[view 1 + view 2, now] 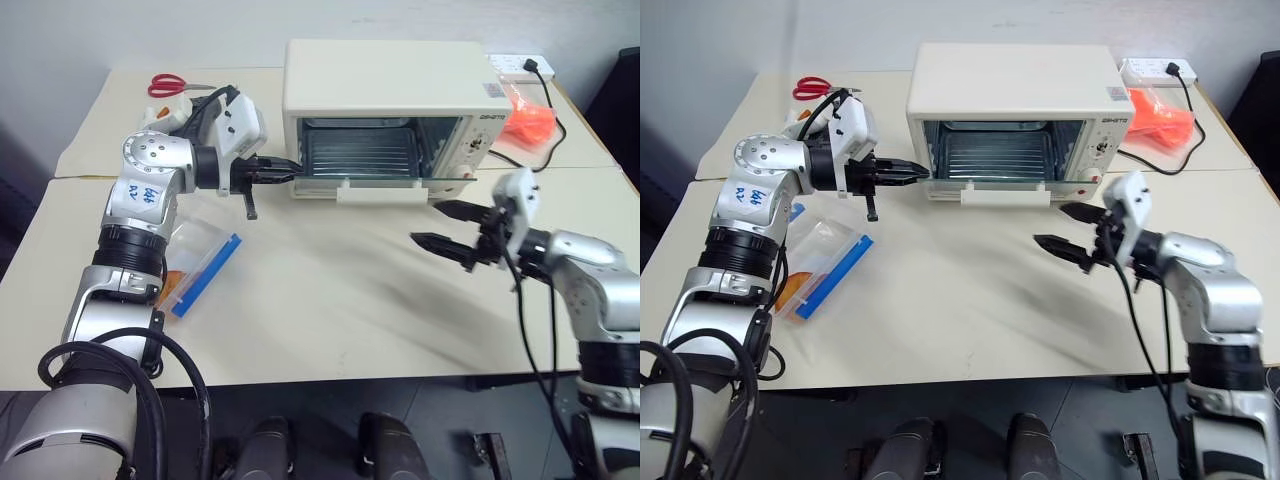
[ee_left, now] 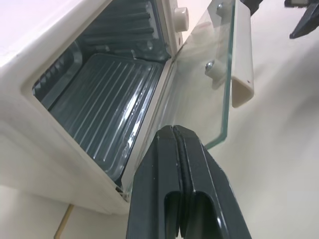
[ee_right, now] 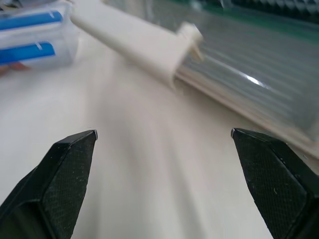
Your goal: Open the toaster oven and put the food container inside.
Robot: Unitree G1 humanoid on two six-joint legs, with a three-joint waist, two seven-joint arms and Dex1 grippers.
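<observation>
- While the toaster oven [image 1: 385, 100] is sitting at the back of the table [image 1: 330, 310], its glass door [image 2: 199, 94] is tilted down and only partly open, cream handle [image 1: 380, 193] facing front.
- Inside, a ribbed dark tray [image 2: 104, 114] is showing; nothing is resting on it.
- Left gripper [image 1: 285, 172] is hovering level at the oven's front left corner, fingers [image 2: 177, 189] pressed tight together, gripping nothing.
- Right gripper [image 1: 440, 225] is hanging over bare table in front of the door's right end, jaws spread wide, holding nothing.
- Right fingertips [image 3: 70, 164] are standing well apart, with the handle and door edge beyond them.
- Food container [image 1: 825, 262] is lying on the table at the robot's left, well apart from the oven, partly tucked behind the left arm; blue clip strip facing up, orange-brown food showing through the clear plastic.
- Red scissors [image 1: 168, 85] are lying at the back left of the table.
- Orange bag [image 1: 525, 118] and white power strip [image 1: 520, 66] are sitting just right of the oven.
</observation>
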